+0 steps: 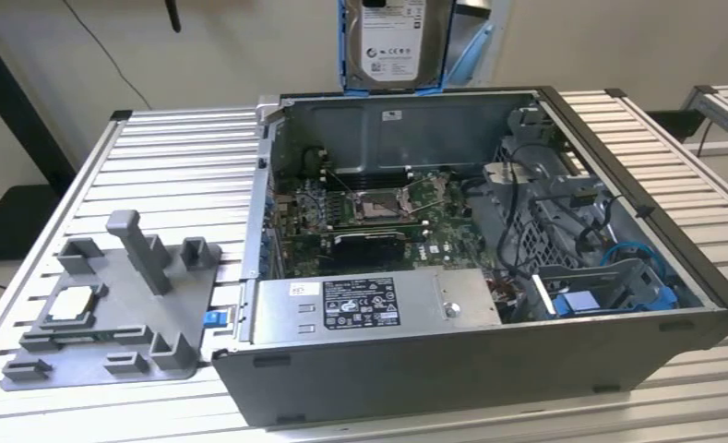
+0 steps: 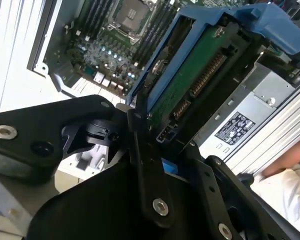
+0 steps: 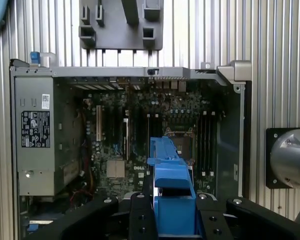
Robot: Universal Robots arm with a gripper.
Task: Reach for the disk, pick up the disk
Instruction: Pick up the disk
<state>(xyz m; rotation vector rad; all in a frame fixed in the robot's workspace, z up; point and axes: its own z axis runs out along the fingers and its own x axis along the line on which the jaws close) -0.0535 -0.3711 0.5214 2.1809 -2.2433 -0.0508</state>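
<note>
Your gripper (image 3: 172, 212) has its jaws clamped on the disk (image 3: 171, 175), 1 black jaw on each side of the blue bracket. In the exterior view, the disk (image 1: 395, 46) hangs upright in the air at the far wall of the open computer case (image 1: 462, 369) and touches nothing in it. Its white label faces the camera and the bracket runs down both long edges.

In the second wrist view, the gripper (image 2: 165, 137) grips the disk (image 2: 190, 75) at 1 end. You are looking at the disk's green circuit-board side, with its connectors close to the jaws.

Below the disk, the case lies on its side on the slatted metal table (image 1: 179, 166). The motherboard (image 1: 376, 198) is exposed, and the power supply (image 1: 364, 305) sits along the near wall in the exterior view.

To the exterior view's left of the case, a grey fixture (image 1: 117, 305) rests on the table with a small silver chip (image 1: 71, 303) lying on it, well apart from the disk.
</note>
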